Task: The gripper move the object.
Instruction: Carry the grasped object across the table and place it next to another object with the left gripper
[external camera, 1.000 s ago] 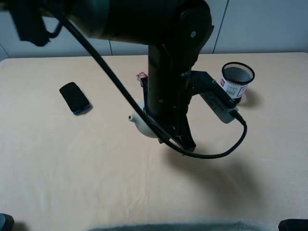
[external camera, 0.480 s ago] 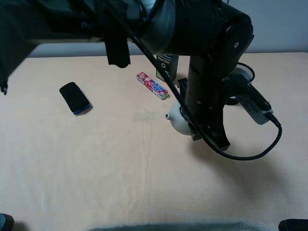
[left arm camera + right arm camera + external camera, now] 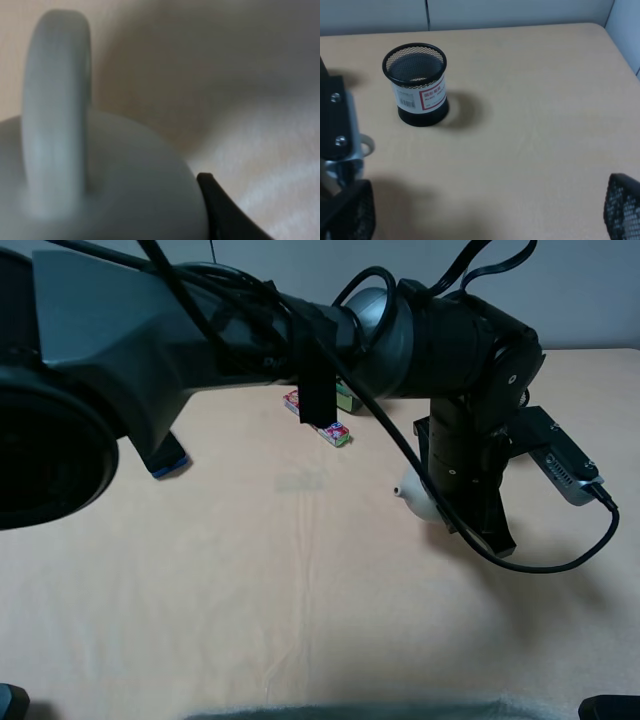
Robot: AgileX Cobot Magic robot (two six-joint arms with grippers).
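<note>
Nearest the camera, the cream bench lies bare along its front edge. Further in, right of the middle, sits the one white teapot, its short spout pointing left. The left pincer is clenched on it. The left wrist view shows the loop handle very close and blurred, with one black fingertip against the round body. Whether the teapot touches the bench or hangs just over it cannot be told. One grey module juts from the wrist to the right, and one black cable loops below it.

Behind the teapot and to its left lies one red candy pack. Far left, one dark phone peeps out from under the arm. In the right wrist view one black mesh cup stands upright, and the right pincer is spread wide with nothing in it.

Half a second ago the teapot was just below the candy pack's right end; it is now further right. The arm has swung lower and hides the mesh cup in the high view.
</note>
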